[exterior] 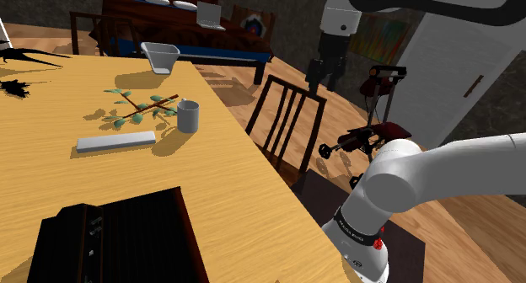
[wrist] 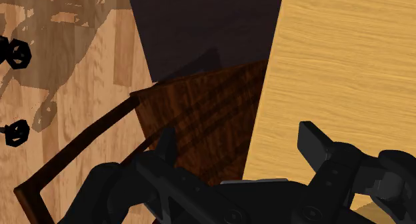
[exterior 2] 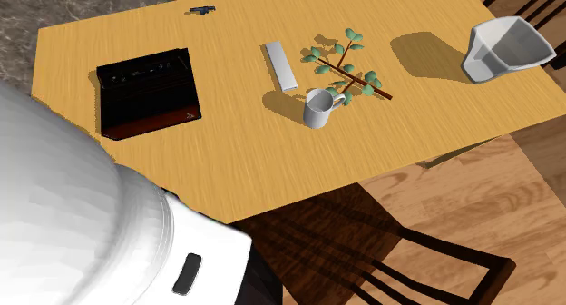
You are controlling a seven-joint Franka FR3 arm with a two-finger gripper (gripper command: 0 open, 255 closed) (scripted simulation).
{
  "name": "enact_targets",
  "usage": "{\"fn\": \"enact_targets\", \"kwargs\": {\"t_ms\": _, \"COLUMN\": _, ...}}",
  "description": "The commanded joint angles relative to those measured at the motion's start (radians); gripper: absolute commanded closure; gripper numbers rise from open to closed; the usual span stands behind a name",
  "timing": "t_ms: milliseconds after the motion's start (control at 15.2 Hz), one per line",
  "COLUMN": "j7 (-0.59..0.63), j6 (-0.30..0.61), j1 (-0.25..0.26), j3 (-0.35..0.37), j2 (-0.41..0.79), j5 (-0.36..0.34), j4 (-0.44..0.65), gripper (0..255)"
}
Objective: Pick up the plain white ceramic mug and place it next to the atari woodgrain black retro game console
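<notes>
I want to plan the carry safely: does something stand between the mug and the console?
Nothing tall does. Between mug and console lies mostly bare table; a flat grey bar lies just beside that line, near the mug. A lifted mug should pass over it.

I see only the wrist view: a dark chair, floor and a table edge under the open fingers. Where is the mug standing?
Observer: The mug stands upright on the table, beside a leafy branch.
Operator: And where is the console?
Observer: The console sits on the same table, apart from the mug, beyond a grey bar.
Operator: Which way does the handle point?
Observer: Toward the branch, away from the console.
</notes>
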Motion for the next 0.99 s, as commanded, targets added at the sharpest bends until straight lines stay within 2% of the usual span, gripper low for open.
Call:
{"fn": "enact_targets", "kwargs": {"t_ms": 0, "j7": 0.0, "j6": 0.0, "j1": 0.0, "j3": 0.0, "j2": 0.0, "j5": 0.0, "j4": 0.0, "gripper": 0}}
{"fn": "enact_targets", "kwargs": {"t_ms": 462, "j7": 0.08, "j6": 0.205, "j1": 0.028, "j3": 0.047, "j2": 0.203, "j5": 0.054, "j4": 0.02, "gripper": 0}}
{"fn": "enact_targets", "kwargs": {"t_ms": 924, "j7": 0.149, "j6": 0.377, "j1": 0.05, "j3": 0.091, "j2": 0.437, "j5": 0.085, "j4": 0.105, "gripper": 0}}
